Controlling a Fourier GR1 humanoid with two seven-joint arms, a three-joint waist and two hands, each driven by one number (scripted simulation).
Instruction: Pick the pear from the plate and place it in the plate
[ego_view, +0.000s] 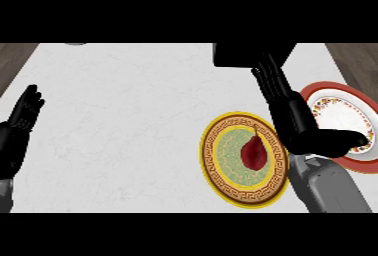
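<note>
A dark red pear (253, 153) lies in the middle of a yellow plate (221, 172) with a brown key-pattern rim and a green centre. To its right stands a white plate (348, 116) with a red rim, holding nothing that shows. My right hand (295, 120) hovers between the two plates, fingers straight and pointing away from me, thumb stretched over the red-rimmed plate; it is open and holds nothing. My left hand (20, 125) rests open at the left edge, fingers up.
The white marble counter (125, 110) spreads to the left of the plates. A black block (247, 55) stands at the back, just beyond my right hand's fingertips. Dark wood floor shows at both far corners.
</note>
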